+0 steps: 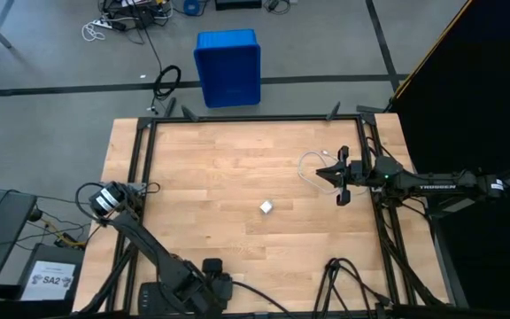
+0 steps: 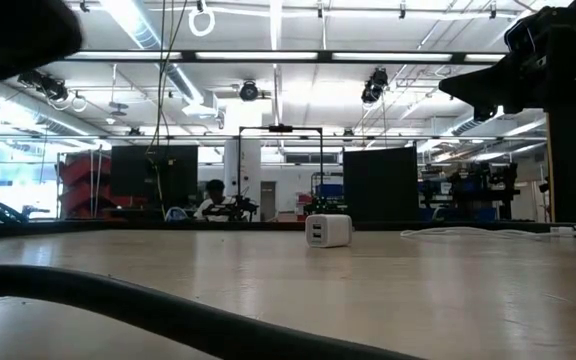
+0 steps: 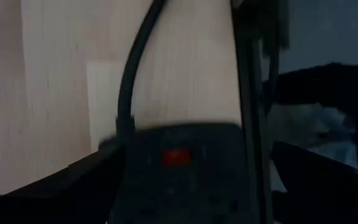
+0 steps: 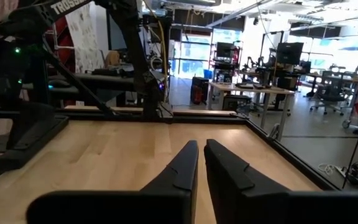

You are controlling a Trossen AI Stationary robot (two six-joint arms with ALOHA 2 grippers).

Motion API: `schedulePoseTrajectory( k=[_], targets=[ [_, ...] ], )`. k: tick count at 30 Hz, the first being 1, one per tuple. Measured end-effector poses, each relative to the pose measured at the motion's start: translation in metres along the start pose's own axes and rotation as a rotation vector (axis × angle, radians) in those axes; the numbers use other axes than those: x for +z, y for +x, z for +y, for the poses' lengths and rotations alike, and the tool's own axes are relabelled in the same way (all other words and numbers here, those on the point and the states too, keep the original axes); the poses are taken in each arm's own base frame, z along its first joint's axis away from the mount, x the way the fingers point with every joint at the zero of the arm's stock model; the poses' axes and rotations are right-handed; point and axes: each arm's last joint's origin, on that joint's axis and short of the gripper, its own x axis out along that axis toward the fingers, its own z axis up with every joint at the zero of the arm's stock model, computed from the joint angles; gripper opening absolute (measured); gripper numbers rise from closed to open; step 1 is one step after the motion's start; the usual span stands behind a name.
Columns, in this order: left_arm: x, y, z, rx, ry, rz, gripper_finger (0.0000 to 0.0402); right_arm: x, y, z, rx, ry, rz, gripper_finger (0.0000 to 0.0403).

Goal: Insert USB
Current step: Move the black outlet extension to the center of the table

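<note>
Tabletop of pale wood planks, smooth and lightly grained, lies inside a black metal frame that runs along its far, left and right edges. Most of the wood is bare. A small white cube-shaped charger sits alone near the middle; the low view shows its front face with two slots. USB, a thin floppy white cable, lies in a loose loop toward the right edge, rather nearer the far one, and from the low camera it shows as a flat white line on the wood. Right gripper reaches in from the right edge and hangs just beside that loop; whether it touches the cable I cannot tell. Its two dark, matte, wedge-shaped fingers are pressed together with only a sliver between them, and nothing is held. Left gripper is moving at the near edge, left of centre, its arm folded back along the left side; its jaws stand wide apart with nothing between them, and its wrist camera looks onto a blurred dark block with a red spot and a black cord. Between charger and each edge the wood is open, but for a black cord toward the near one. Beyond the far edge a blue plastic bin stands on the grey floor.
</note>
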Motion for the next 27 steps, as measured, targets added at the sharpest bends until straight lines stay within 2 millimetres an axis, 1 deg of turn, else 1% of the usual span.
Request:
schedulePoseTrajectory(
  k=[2,8,12,15,17,21,24,27],
  targets=[
    [0.005,0.001,0.004,-0.002,0.008,-0.014,0.0383,0.0,0.0,0.0,0.0,0.0,-0.001,0.0003],
    [0.015,0.021,0.021,0.03,0.017,-0.006,0.035,0.0,0.0,0.0,0.0,0.0,0.0,0.0002],
    [0.014,0.042,0.032,0.054,0.021,0.055,0.033,0.001,0.0,0.0,0.0,-0.001,-0.007,0.0008],
    [0.012,0.049,0.04,0.09,0.02,0.109,0.031,0.001,0.0,0.0,-0.001,0.0,-0.006,0.0009],
    [0.012,0.049,0.044,0.108,0.018,0.125,0.029,0.001,0.0,0.0,0.0,-0.001,-0.008,0.0007],
    [0.012,0.048,0.048,0.135,0.016,0.138,0.0229,0.001,0.0,0.0,0.0,-0.001,-0.008,0.0002],
    [0.012,0.047,0.049,0.139,0.036,0.144,0.0167,0.001,0.0,0.0,-0.001,-0.001,-0.009,0.0001],
    [0.012,0.046,0.049,0.139,0.07,0.151,0.0097,0.001,0.0,0.0,-0.001,-0.001,-0.009,0.0006]
  ],
)
